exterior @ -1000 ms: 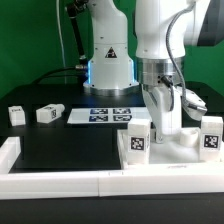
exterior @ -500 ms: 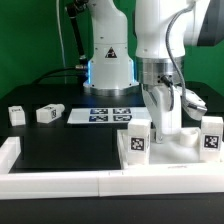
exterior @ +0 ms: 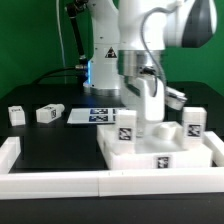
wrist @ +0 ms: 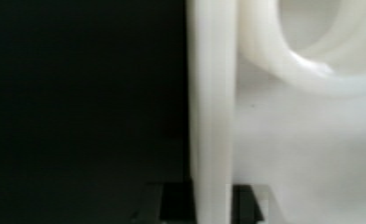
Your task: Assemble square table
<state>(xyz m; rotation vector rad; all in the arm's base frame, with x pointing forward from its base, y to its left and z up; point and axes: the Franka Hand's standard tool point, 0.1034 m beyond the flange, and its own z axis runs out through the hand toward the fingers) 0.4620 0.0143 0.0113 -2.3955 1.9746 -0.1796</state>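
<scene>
**Gripper [exterior: 151,114] pinched on the rim of the square tabletop [exterior: 160,152], at the front edge of the bench [exterior: 60,148].**

The tabletop lies just behind the front border bar [exterior: 70,182], toward the exterior view's right, with two tagged legs [exterior: 125,128] upright on it. Two loose legs [exterior: 49,113] lie by the bench edge on the exterior view's left. In the wrist view the thin rim wall [wrist: 212,100] sits between the closed jaws. Judgement: rigid, light, smooth plastic that may pivot in a one-point grip, so hold the rim mid-side and slide rather than lift.
</scene>
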